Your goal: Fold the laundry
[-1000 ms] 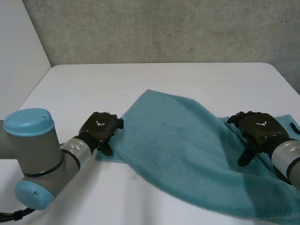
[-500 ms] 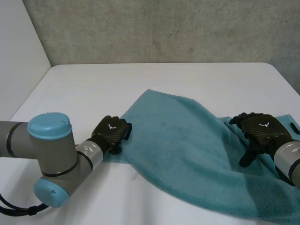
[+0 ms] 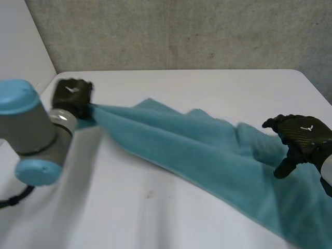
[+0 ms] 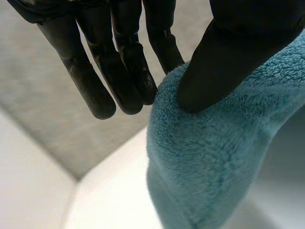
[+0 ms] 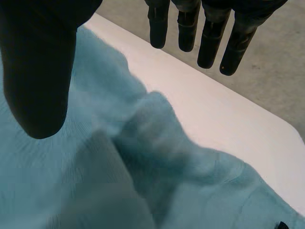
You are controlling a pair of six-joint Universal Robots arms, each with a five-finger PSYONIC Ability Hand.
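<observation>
A teal towel lies stretched across the white table, pulled taut from its left corner toward the right. My left hand is raised at the far left of the table, shut on that corner; in the left wrist view the thumb pinches the towel's edge against the fingers. My right hand is open, its fingers straight, just above the towel's right part. In the right wrist view its thumb hangs over the rumpled towel.
A grey concrete wall stands behind the table's far edge. My left arm's blue-capped joint stands at the table's left side. Bare table lies beyond the right hand's fingertips.
My left hand shut on the towel's left corner and pulled it up and to the far left, stretching the cloth into a long band. The right hand shifted slightly right.
</observation>
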